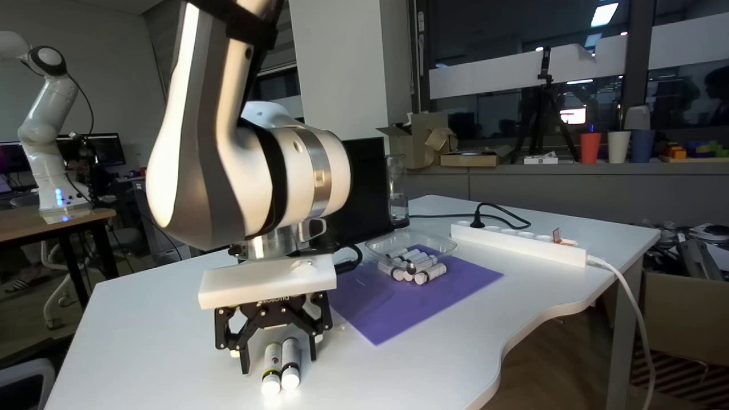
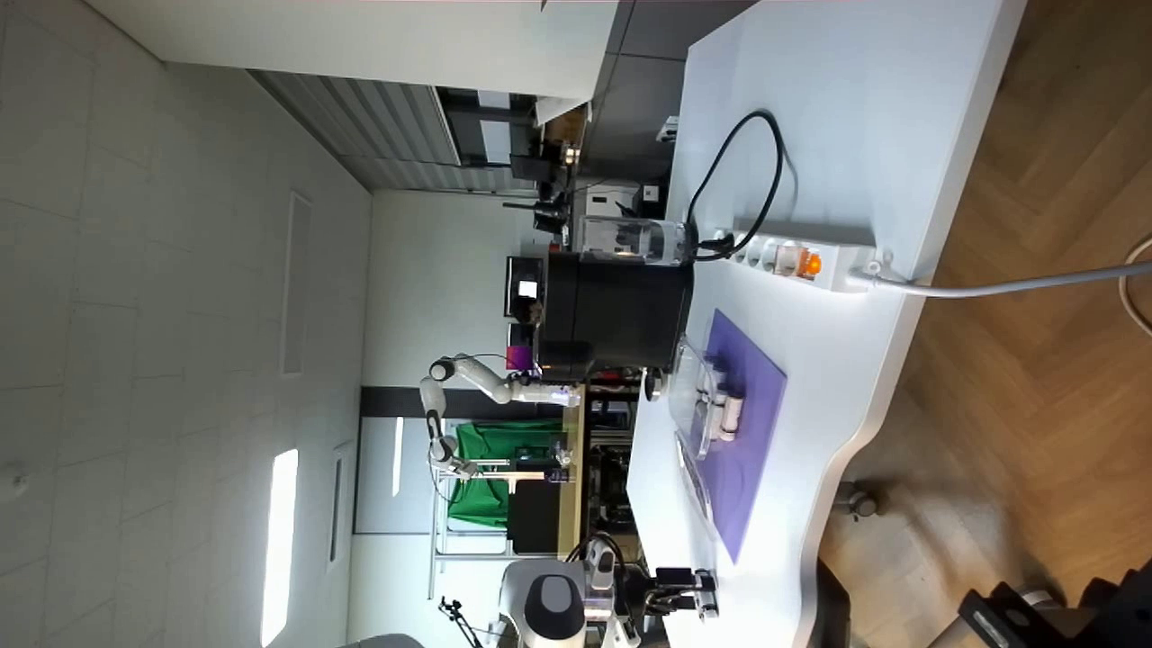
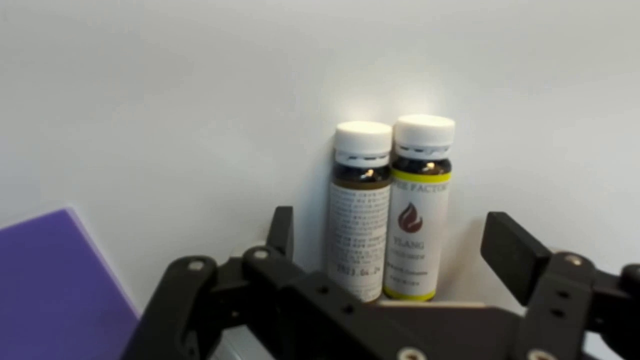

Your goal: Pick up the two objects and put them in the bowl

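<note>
Two small white-labelled bottles with white caps lie side by side on the table. The yellow-banded bottle (image 1: 271, 364) also shows in the wrist view (image 3: 417, 225). The brown-banded bottle (image 1: 291, 359) also shows in the wrist view (image 3: 359, 225). My gripper (image 1: 279, 364) is open above the pair. In the wrist view its fingertips (image 3: 392, 240) stand either side of both bottles, apart from them. The gripper also shows in an exterior view (image 2: 706, 594), where the two bottles cannot be made out. A clear shallow bowl (image 1: 450, 247) holds several similar bottles; it also shows in an exterior view (image 2: 688, 409).
The bowl stands on a purple mat (image 1: 433, 307). A clear flat piece (image 2: 695, 481) lies on the mat's edge. A big black machine (image 2: 621, 310) stands behind the bowl. A white power strip (image 1: 518, 245) with cables lies farther along the table.
</note>
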### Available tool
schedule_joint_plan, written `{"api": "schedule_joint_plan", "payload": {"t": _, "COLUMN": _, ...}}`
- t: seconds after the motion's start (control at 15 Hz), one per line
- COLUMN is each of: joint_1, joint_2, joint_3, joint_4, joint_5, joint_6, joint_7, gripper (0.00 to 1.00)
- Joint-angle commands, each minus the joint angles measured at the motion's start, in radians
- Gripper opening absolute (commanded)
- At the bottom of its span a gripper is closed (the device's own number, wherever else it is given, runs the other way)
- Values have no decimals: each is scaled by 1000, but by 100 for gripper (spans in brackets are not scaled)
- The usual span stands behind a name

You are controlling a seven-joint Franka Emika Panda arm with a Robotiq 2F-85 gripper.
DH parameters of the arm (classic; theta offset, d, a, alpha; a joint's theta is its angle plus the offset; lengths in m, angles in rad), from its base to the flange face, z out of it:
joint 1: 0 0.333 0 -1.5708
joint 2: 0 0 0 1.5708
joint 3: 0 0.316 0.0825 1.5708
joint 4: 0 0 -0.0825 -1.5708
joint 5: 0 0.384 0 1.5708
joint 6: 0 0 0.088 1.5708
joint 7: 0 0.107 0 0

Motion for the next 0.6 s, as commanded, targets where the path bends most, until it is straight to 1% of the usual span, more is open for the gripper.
{"api": "schedule_joint_plan", "payload": {"t": 0.0, "joint_1": 11, "joint_2": 32, "joint_3": -8, "joint_4": 49, "joint_5": -8, "joint_6": -28, "joint_7": 39, "gripper": 66}}
{"api": "schedule_joint_plan", "payload": {"t": 0.27, "joint_1": 8, "joint_2": 20, "joint_3": -8, "joint_4": 53, "joint_5": -7, "joint_6": -29, "joint_7": 35, "gripper": 38}}
{"api": "schedule_joint_plan", "payload": {"t": 0.4, "joint_1": 7, "joint_2": 15, "joint_3": -13, "joint_4": 57, "joint_5": -9, "joint_6": -33, "joint_7": 35, "gripper": 26}}
{"api": "schedule_joint_plan", "payload": {"t": 0.53, "joint_1": 3, "joint_2": 9, "joint_3": -17, "joint_4": 55, "joint_5": -10, "joint_6": -34, "joint_7": 33, "gripper": 12}}
